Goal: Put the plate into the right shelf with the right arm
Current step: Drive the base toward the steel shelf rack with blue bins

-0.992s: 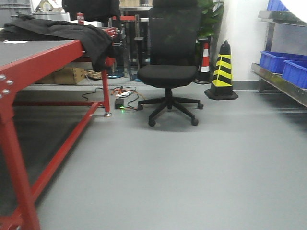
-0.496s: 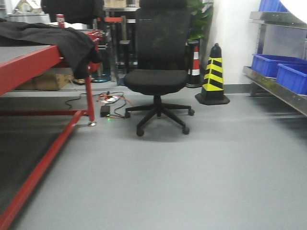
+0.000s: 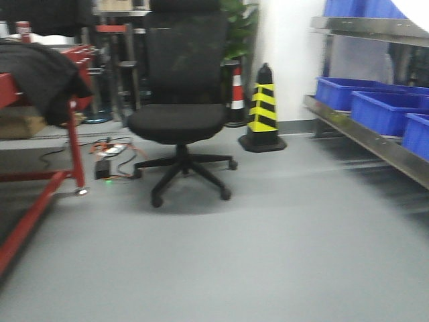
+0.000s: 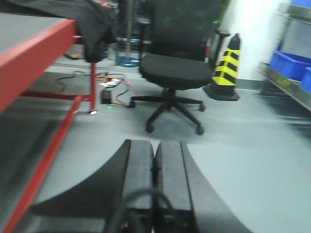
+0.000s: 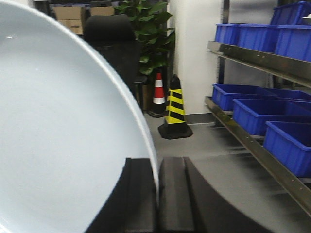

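Observation:
The white plate (image 5: 58, 131) fills the left half of the right wrist view, held on edge. My right gripper (image 5: 157, 167) is shut on its rim, one finger on each side. The right shelf (image 5: 262, 158), a steel rack with blue bins (image 5: 260, 114), runs along the right of that view, and also along the right of the front view (image 3: 375, 144). A sliver of the plate shows at the front view's top right corner (image 3: 417, 7). My left gripper (image 4: 154, 150) is shut and empty, hanging above the grey floor.
A black office chair (image 3: 181, 114) stands centre-left on the floor. A yellow-and-black cone (image 3: 263, 111) and a red-and-white cone (image 3: 236, 94) stand by the white wall. A red-framed table (image 3: 40, 174) with dark cloth is at the left. Cables (image 3: 110, 157) lie under it.
The whole view has swung right: the chair, cones and red table have slid left in the front view, and more of the steel shelf with its bins has come in at the right.

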